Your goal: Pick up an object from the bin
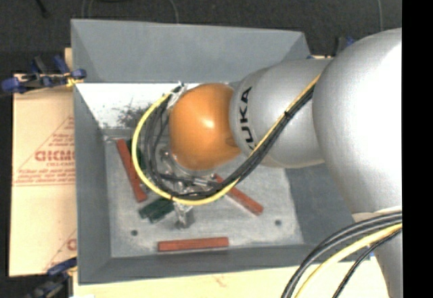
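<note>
Your gripper (181, 217) sat low just beside a dark green block (155, 209); you couldn't tell whether it gripped anything

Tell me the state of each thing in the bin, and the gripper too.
Gripper: low in the bin, beside the green block.
Green block: lying flat, not lifted.
Front red stick: lying flat, untouched.
Left red stick: lying slanted, partly covered.
Right red stick: lying flat, partly covered.
</note>
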